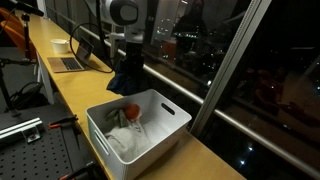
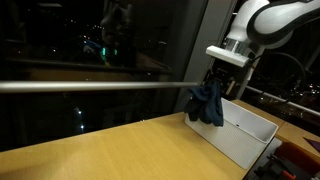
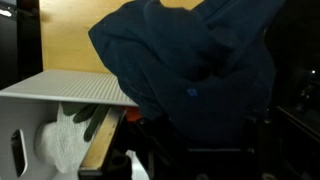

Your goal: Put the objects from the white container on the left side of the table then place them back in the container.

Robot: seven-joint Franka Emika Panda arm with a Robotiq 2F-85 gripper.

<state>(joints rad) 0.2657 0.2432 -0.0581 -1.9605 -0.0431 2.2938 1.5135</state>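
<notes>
Right now the gripper (image 2: 214, 80) is gripping a dark blue cloth (image 2: 207, 106), its fingers closed on the top of the bundle. The cloth is hanging bunched below it, clear of the wooden table (image 2: 110, 150). In the wrist view the cloth (image 3: 190, 70) is filling most of the frame and hiding the fingers.

In an exterior view the cloth (image 1: 125, 78) is dangling at 12 o'clock from the white container (image 1: 165, 128), close to its far rim. I cannot tell whether it is hanging over the rim or just outside it. In an exterior view it is sitting at 10 o'clock from the container (image 2: 250, 135).

Inside the container a red object (image 1: 130, 110) is lying toward the far end, and a white cloth (image 1: 124, 143) is lying crumpled at 6 o'clock from it. The wrist view is showing that white cloth (image 3: 62, 140) below the container's wall (image 3: 70, 92).

Farther along the table, at 10 o'clock from the gripper (image 1: 124, 62), a laptop (image 1: 78, 55) is standing open.
</notes>
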